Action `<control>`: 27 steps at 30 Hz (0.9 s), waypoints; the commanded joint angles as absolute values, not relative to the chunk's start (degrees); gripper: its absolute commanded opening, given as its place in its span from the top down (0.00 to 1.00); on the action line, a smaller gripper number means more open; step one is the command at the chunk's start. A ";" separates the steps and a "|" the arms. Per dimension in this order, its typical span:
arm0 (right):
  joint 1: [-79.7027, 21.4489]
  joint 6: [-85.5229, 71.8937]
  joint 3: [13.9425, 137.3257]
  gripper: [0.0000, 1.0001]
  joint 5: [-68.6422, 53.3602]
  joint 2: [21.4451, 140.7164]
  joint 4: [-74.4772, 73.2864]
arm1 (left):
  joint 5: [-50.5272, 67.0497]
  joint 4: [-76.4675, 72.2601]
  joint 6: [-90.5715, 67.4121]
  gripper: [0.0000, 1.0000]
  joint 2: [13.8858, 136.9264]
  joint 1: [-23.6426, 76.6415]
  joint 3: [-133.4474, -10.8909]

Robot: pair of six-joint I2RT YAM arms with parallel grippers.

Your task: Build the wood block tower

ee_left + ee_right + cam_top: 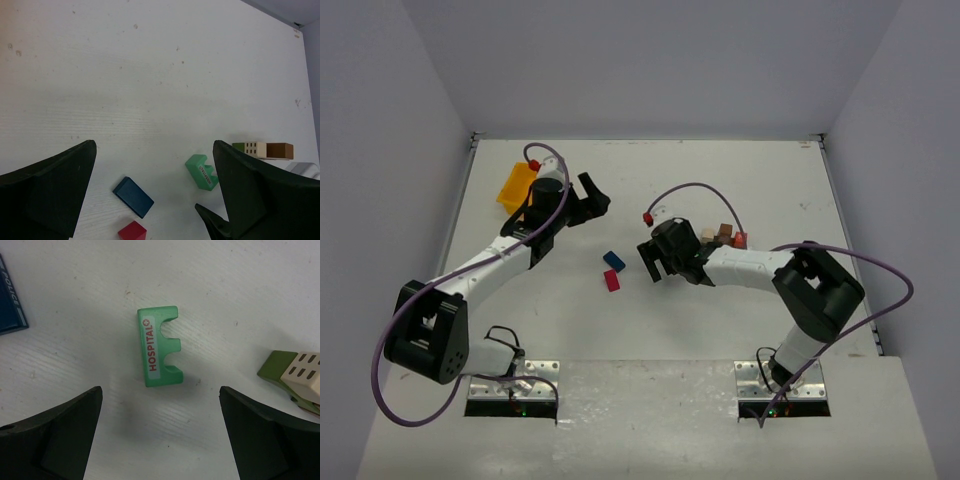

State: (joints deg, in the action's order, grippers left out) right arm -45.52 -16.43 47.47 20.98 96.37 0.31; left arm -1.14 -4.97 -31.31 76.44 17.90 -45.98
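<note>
On the white counter [740, 170], near its middle, the green block [159, 346] is lying flat with its two notches facing one side and its lettered strip along the other. It is sitting right under the right hand [160, 390], whose jaws are standing wide with nothing between them. The blue block [614, 259] and red block [611, 281] are lying close by on the left arm's side, near each other but not touching. An olive block [277, 367] and a tan windowed one [302, 372] are touching each other on the other side, as part of a small cluster [725, 236] beside the right arm. No tower is standing yet. The left hand [592, 196] is hanging farther back near the tray [515, 185], also spread wide and empty.

The blocks are looking light, stiff and smoothly painted, so slipping or twisting seems the likelier trouble, not crushing. For the green one, I would be closing the fingers on the straight back and the prong tips opposite, centred along its length so it is not pivoting. Its two short flat ends look like the alternative. Low on the sides seems best, leaving the bottom face free for setting down.
</note>
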 commanded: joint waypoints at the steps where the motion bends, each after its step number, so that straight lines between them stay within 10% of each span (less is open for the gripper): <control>1: -45.00 -15.74 49.64 0.01 21.26 97.24 3.46 | -0.33 -8.02 -30.76 0.00 76.84 17.31 -47.57; 13: -43.99 -14.72 49.31 0.09 19.47 99.67 7.21 | 1.80 -8.09 -30.41 0.00 77.34 17.31 -47.86; 27: -42.36 -15.23 47.20 0.47 15.03 101.23 10.81 | 3.44 -8.09 -30.34 0.00 78.46 17.34 -48.34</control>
